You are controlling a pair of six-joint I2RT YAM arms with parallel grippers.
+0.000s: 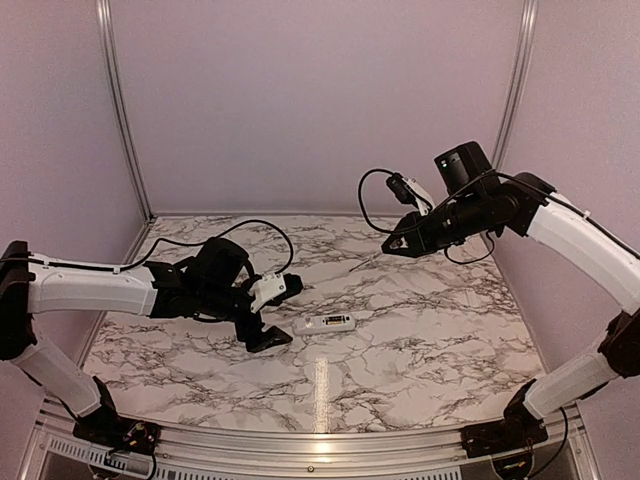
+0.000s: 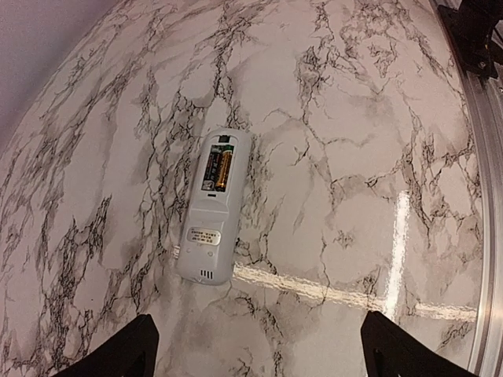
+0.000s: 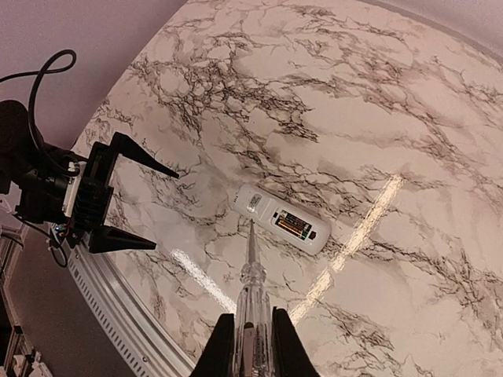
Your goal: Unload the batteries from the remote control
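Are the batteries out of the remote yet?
Not yet. Done: the slim white plastic remote control lies on the marble table with its battery slot open. In hand: the right hand grips a thin clear pen-like tool pointed toward it; the left hand is open and empty. Left: the small gold-and-dark batteries still sit inside.

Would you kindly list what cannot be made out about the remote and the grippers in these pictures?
Batteries: the left wrist view shows one gold cell; the dark shape beside it is too small to identify.
Remote: its underside rests on the table, hidden in every view.
Right gripper: the right wrist view's bottom edge cuts off its fingers around the tool.
Left gripper: only two fingertips show in the left wrist view.
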